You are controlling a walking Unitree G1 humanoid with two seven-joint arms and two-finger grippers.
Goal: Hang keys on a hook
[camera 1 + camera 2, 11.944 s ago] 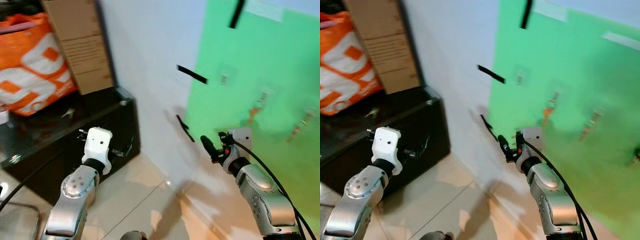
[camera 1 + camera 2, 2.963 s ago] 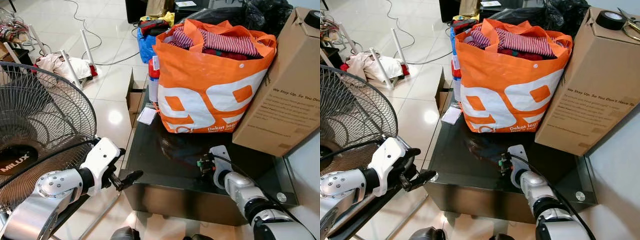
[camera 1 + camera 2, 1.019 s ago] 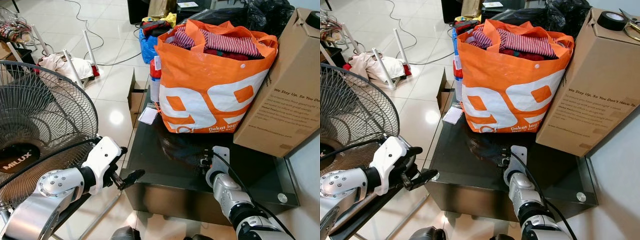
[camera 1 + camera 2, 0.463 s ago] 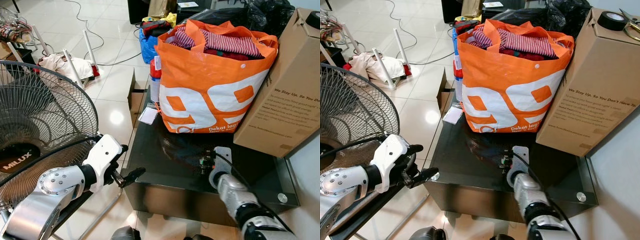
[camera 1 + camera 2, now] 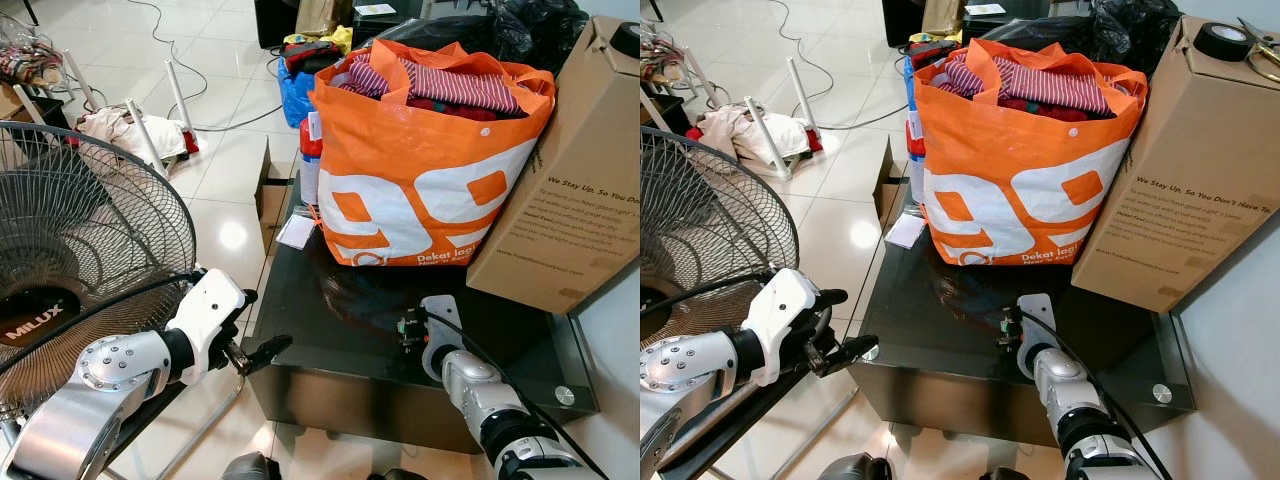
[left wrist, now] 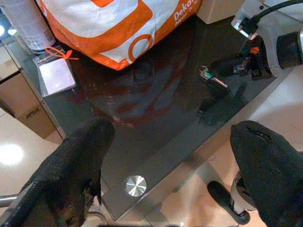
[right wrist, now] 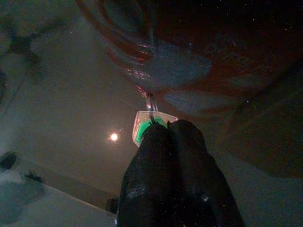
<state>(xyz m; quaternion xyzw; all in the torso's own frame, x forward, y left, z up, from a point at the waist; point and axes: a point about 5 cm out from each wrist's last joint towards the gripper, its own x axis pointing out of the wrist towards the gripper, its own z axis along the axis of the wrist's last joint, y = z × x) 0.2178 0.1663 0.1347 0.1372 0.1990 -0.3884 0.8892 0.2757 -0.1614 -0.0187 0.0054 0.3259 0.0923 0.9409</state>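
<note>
The keys point(image 6: 211, 77), with a green tag, are pinched between the closed fingers of the right gripper point(image 7: 166, 128) just above the black glass table point(image 5: 330, 330). The left gripper point(image 6: 165, 156) is held spread beside the table's edge.

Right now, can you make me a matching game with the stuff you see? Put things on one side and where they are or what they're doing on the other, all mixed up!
Things:
1. orange bag
2. key
3. cardboard box
4. left gripper

States:
A. open, by the table's edge
B. stuffed with clothes
C. pinched by the right gripper above the glass table
D. has a roll of black tape on top

Pairs: 1-B, 2-C, 3-D, 4-A
</note>
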